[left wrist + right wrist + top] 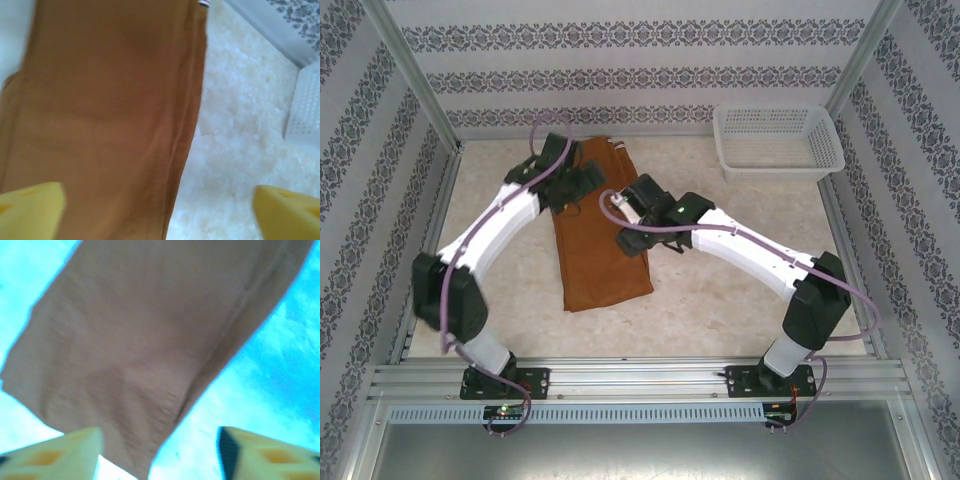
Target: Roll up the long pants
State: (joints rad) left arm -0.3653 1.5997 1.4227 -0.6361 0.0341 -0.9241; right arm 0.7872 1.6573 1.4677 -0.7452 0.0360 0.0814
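At the near edge of the desk (pixel 740 250), the two arm bases sit bolted to a metal rail, and both arms reach forward and inward. Just beyond them the long pants (pixel 600 260) lie flat on the pale surface, folded into a long rust-brown strip that runs from the middle of the desk toward the far wall.

The right end effector (pixel 638 195) hangs over the strip's right edge about midway along it. In the right wrist view its yellow fingers stand apart (pixel 160 455) with nothing between them, and the cloth (pixel 140 340) lies below.

Slightly farther on, the left end effector (pixel 582 180) hangs over the left side of the far part of the pants. In the left wrist view it is spread wide (pixel 160 215) and grips nothing. One finger is over the cloth (pixel 110 110) and the other over bare desk (pixel 240 150).

A small striped tab (pixel 204 3) marks the far end of the pants. A white basket (pixel 775 165) stands in the far right corner, well apart from the pants.
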